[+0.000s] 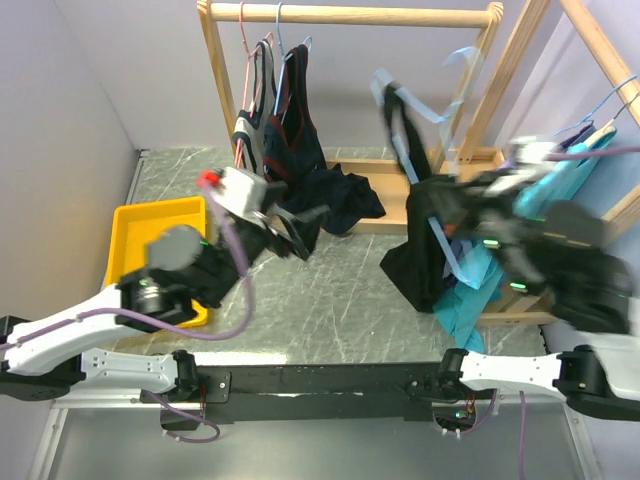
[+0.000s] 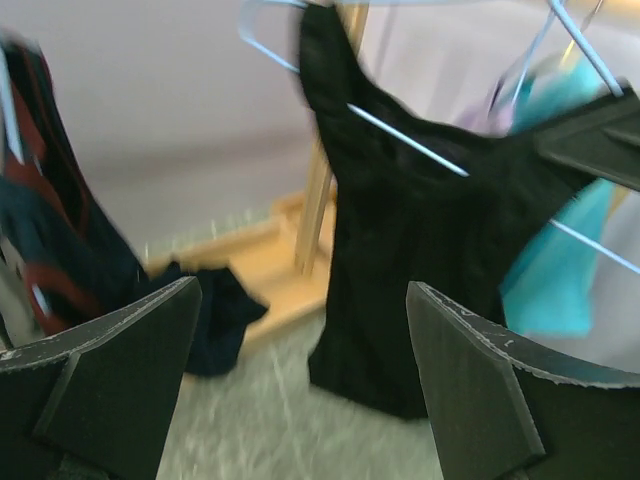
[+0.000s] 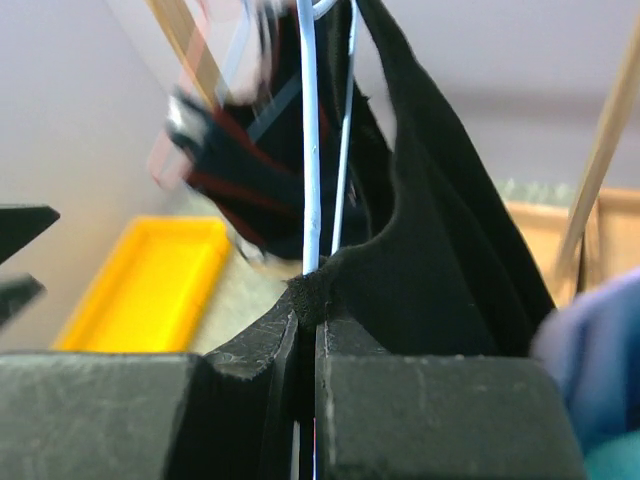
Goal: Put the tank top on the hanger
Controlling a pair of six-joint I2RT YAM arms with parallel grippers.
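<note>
The right claw (image 3: 305,320) is clamped on the hanger (image 3: 309,150), the tank top (image 3: 440,250) draped over its wire. The left claw (image 2: 300,300), jaws apart and empty, faces the top; it should pinch one strap only, clear of wire.

rack (image 1: 225,90): is standing at the far side of the table (image 1: 320,300), its rail (image 1: 350,14) running left to right.
hanging tops (image 1: 280,120): are hanging from the rail's left part, with a heap of cloth (image 1: 345,200) lying on the rack's base below them.
tray (image 1: 150,212): is sitting on the table's left side.
tank top (image 1: 420,250): is draping over the hanger (image 2: 407,140), right of centre, in front of the rack.
right gripper (image 3: 305,370): is pinching the hanger's wire from the right, at the tank top's edge.
left gripper (image 2: 302,290): is hovering with jaws spread, between the tray and the tank top, apart from both.
</note>
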